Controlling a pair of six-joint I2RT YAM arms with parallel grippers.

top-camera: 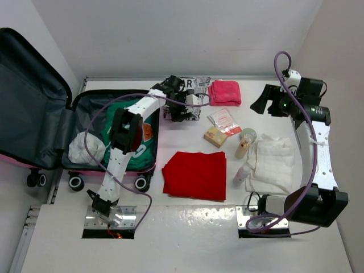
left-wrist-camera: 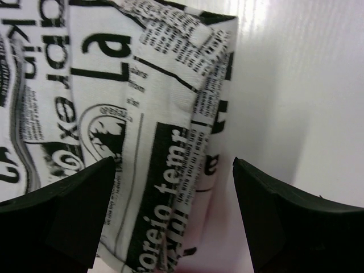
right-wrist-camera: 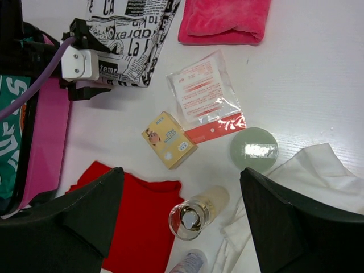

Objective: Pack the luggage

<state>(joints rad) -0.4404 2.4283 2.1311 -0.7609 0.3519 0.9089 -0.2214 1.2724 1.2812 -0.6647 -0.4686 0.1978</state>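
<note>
The pink luggage (top-camera: 34, 102) lies open at the left, its dark grey lid propped up. Its pink wall shows in the right wrist view (right-wrist-camera: 48, 136). A green garment (top-camera: 120, 109) and a white bundle (top-camera: 85, 151) lie inside. My left gripper (top-camera: 181, 108) is open at a newspaper-print pouch (top-camera: 193, 91) just right of the luggage. In the left wrist view the pouch's edge (left-wrist-camera: 159, 114) lies between the spread fingers of the left gripper (left-wrist-camera: 173, 162). My right gripper (top-camera: 259, 102) is open and empty, raised at the far right. In its own view the right gripper (right-wrist-camera: 182, 170) hangs high above the table.
On the table lie a pink towel (top-camera: 224, 92), a clear sachet (top-camera: 224, 120), a yellow box (top-camera: 216, 136), a tall bottle (top-camera: 244, 143), a small bottle (top-camera: 241, 173), a red cloth (top-camera: 195, 174) and a white cloth (top-camera: 273, 162). A green round lid (right-wrist-camera: 254, 149) shows beside the sachet.
</note>
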